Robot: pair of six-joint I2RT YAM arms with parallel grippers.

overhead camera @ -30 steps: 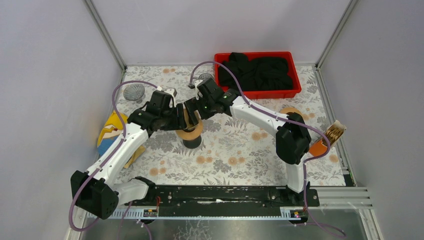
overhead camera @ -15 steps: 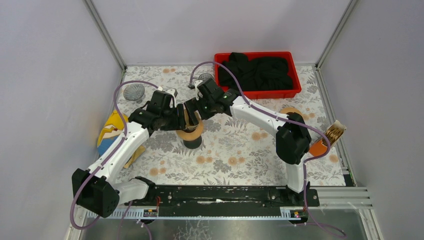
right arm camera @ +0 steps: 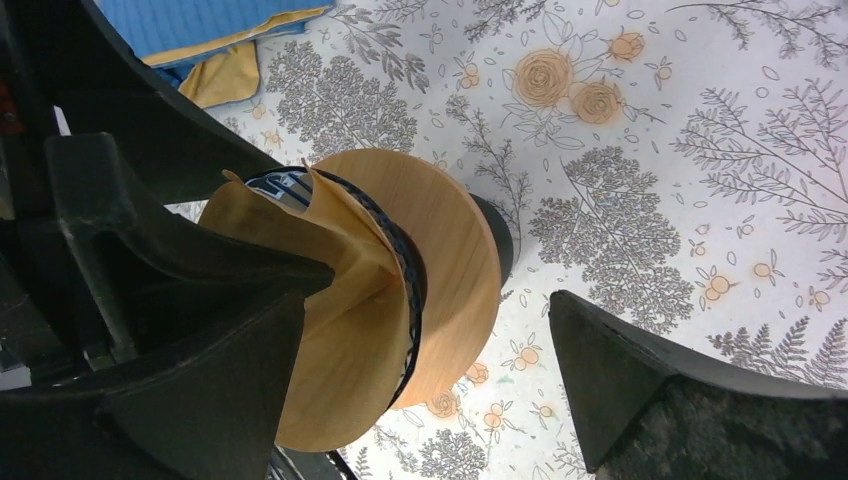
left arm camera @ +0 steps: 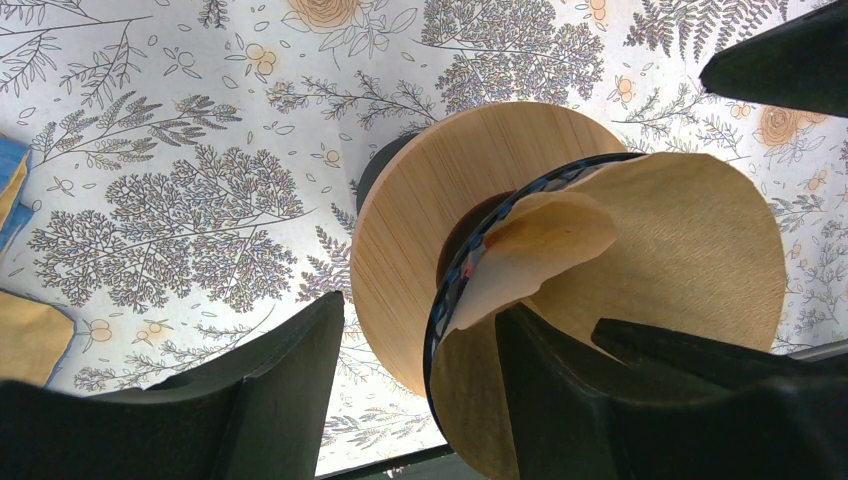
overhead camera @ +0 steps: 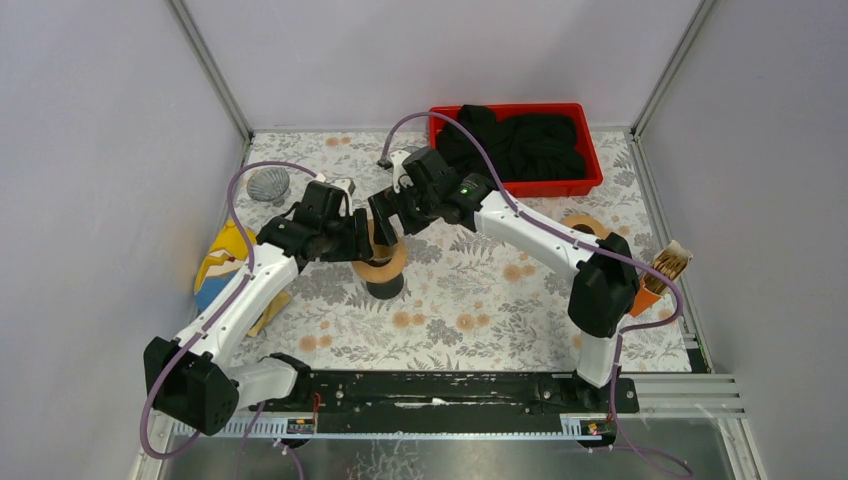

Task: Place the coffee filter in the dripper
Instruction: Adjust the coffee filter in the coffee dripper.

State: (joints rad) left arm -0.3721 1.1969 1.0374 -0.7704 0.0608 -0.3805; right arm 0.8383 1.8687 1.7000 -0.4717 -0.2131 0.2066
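One arm (overhead camera: 520, 225), the right, has backed off the dripper (overhead camera: 388, 270) (jaws wide).

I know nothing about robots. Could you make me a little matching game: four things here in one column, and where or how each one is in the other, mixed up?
Things:
1. coffee filter
2. red bin
3. right end effector
4. grey ribbed object

Places or states:
a. holds black cloth, back right
b. jaws wide open, gripping nothing
c. back left on the table
d. sits in the dripper, one flap folded inward

Pairs: 1-d, 2-a, 3-b, 4-c
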